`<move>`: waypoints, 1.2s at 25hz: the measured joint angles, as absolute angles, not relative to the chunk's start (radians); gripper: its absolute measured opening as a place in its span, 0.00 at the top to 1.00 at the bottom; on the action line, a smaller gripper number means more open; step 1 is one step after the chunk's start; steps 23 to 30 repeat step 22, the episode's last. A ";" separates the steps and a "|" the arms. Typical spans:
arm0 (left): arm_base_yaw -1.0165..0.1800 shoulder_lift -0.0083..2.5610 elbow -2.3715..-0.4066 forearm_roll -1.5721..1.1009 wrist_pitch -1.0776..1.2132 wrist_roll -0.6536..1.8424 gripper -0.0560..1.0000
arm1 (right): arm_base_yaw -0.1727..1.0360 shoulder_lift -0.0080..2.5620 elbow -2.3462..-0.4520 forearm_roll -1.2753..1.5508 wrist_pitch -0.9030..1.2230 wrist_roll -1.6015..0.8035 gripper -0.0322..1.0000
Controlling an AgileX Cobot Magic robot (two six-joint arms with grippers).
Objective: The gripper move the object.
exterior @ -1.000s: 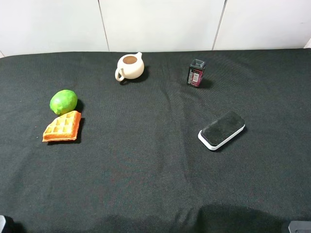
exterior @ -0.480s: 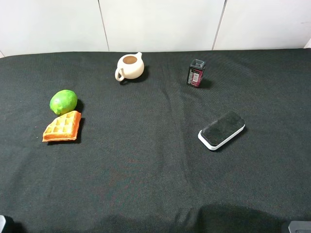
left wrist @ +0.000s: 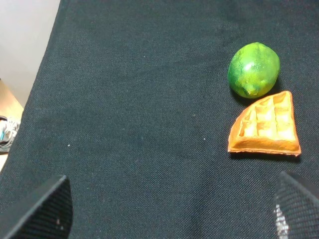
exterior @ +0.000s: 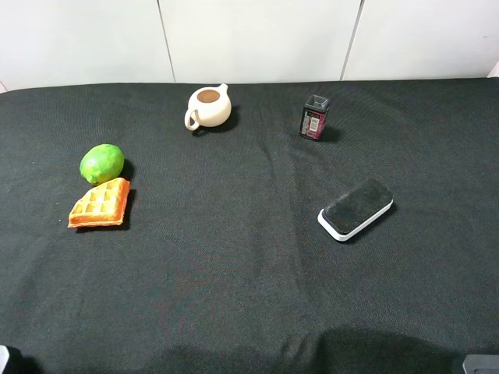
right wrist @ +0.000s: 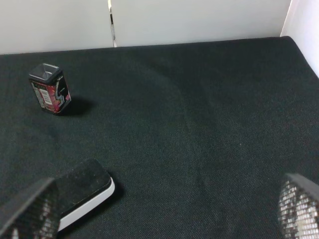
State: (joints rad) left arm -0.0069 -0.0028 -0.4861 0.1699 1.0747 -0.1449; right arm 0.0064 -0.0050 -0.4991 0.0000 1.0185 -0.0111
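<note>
Nothing has shifted since the earlier frames: the round, glossy bright-green lime [exterior: 102, 164] sits where it did, at the left of the exterior high frame on the desk [exterior: 249, 265] covered in black cloth, untouched. Its lower edge touches or all but touches the orange waffle wedge [exterior: 100, 203] just below it. In the left wrist view the lime [left wrist: 253, 69] lies at the upper right, the waffle [left wrist: 265, 125] beneath it, and the dark fingers [left wrist: 45, 211] of the left gripper [left wrist: 172, 209] show only as tips in the two lower corners, set wide apart with bare cloth between them. The lime is well apart from both tips and off to one side of the gap, not between them.

My judgement: the task is at its very start, the reach not yet begun. The next move calls for bringing the open left fingers over and around the lime, clear of the waffle.

The right gripper [right wrist: 164, 211] also shows two fingertips spread to the lower corners, nothing held, a black-topped white eraser block [right wrist: 82, 191] near one tip.
</note>
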 joint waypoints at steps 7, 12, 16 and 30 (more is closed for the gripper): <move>-0.007 -0.003 -0.486 0.170 1.075 -0.143 0.19 | 0.006 -0.005 -0.499 0.000 1.019 -0.011 0.33; -0.007 -0.003 -0.486 0.170 1.075 -0.143 0.19 | 0.006 -0.005 -0.499 0.000 1.019 -0.011 0.33; -0.007 -0.003 -0.486 0.170 1.075 -0.143 0.19 | 0.006 -0.005 -0.499 0.000 1.019 -0.011 0.33; -0.007 -0.003 -0.486 0.170 1.075 -0.143 0.19 | 0.006 -0.005 -0.499 0.000 1.019 -0.011 0.33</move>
